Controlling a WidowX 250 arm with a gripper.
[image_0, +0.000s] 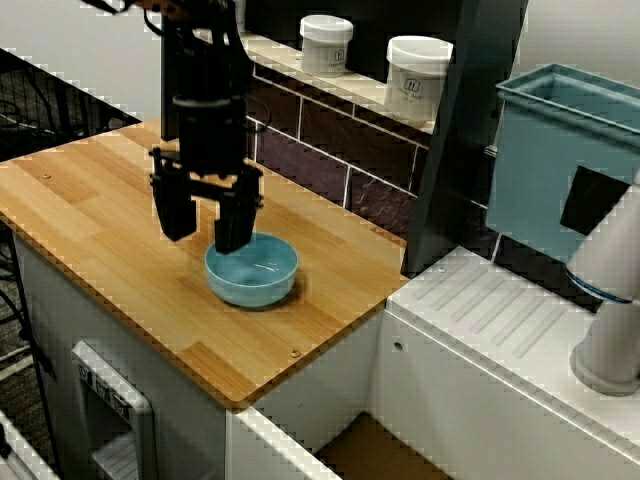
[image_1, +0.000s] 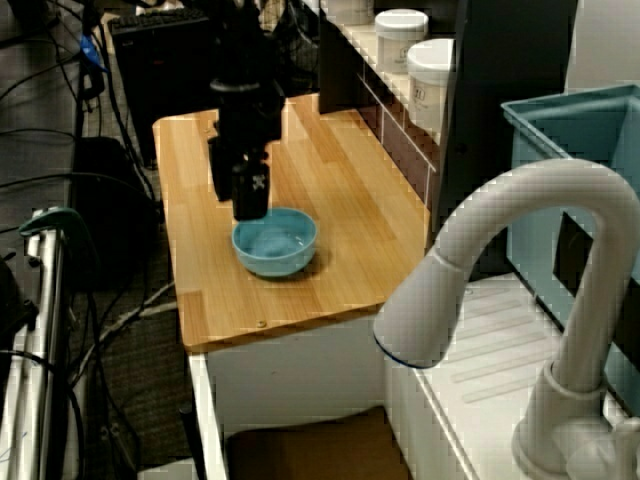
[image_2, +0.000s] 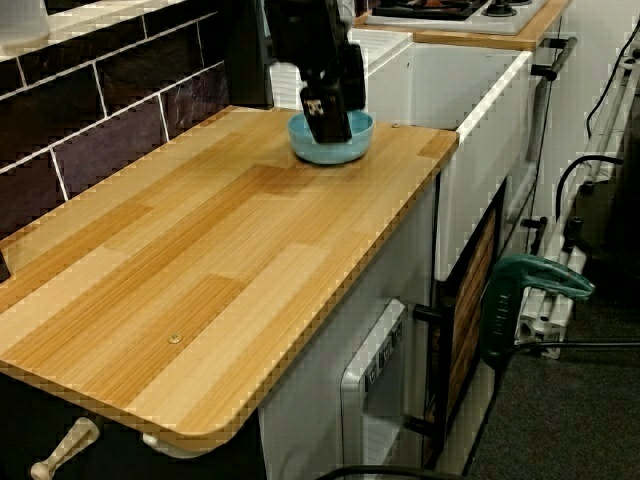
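wooden counter (image_0: 90, 210) carries a single pale blue bowl (image_0: 252, 270), which stands upright and looks empty, close to the end of the board beside the white draining board (image_0: 500, 320). seen from the sink side, the black gripper (image_0: 204, 240) hangs over the bowl's 10 o'clock edge, pointing straight down. its two fingers are spread wide, bare wood shows between them, and nothing is held. one finger (image_0: 236, 222) overlaps the bowl's rim at about 10 o'clock. the other is off the bowl, further toward 9 o'clock, above the wood. whether the nearer finger touches the rim i cannot tell. in the view over the tap the gripper sits at 11 o'clock from the bowl, and in the view along the counter it covers part of the bowl's near rim. at 1 o'clock from the bowl in the sink-side view, two white jars (image_0: 326, 43) with lids stand on a ledge above the dark tiled wall (image_0: 320, 150). a teal bin (image_0: 560, 160) is at 2 o'clock, well apart, and a white tap (image_0: 610, 300) rises at 3 o'clock, past the draining board.
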